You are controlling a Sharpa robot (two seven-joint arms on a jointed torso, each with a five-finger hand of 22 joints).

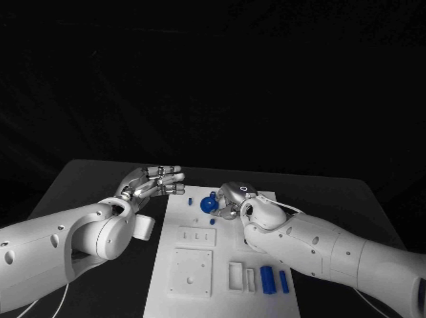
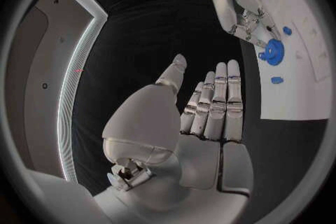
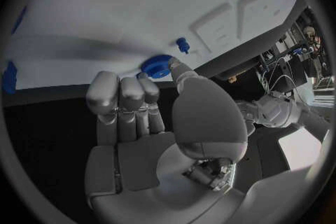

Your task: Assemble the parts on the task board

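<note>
Overhead, the task board (image 1: pixel 189 278) is seen with its near end, where two blue bars (image 1: pixel 267 275) lie side by side and a small blue peg (image 1: pixel 212 221) sits further up; the round blue part (image 1: pixel 209 204) is partly hidden by the right hand (image 1: pixel 234 199). From the right wrist that round part (image 3: pixel 158 65) is shown pinched between thumb and fingers, on the board. The left hand (image 2: pixel 210 109) is held flat beside the board, fingers straight and nothing gripped.
</note>
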